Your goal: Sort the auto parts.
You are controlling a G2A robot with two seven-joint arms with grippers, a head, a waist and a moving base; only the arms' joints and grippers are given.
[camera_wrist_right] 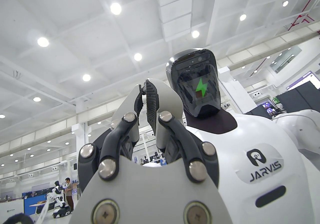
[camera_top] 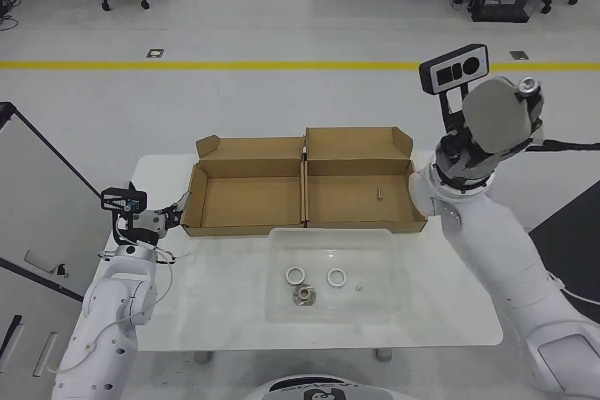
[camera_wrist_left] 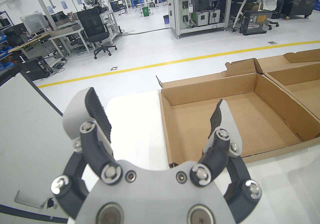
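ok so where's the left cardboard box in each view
top view: left cardboard box at the table's far edge, robot's left side.
left wrist view: the box sits just past the open left end effector.
right wrist view: aims up at the ceiling.
shared landmark: yellow floor line beyond the box.

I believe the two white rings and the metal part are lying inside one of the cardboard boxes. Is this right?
Not quite. The two white rings and the metal part are lying inside the clear tray in front of the cardboard boxes, as the top view shows.
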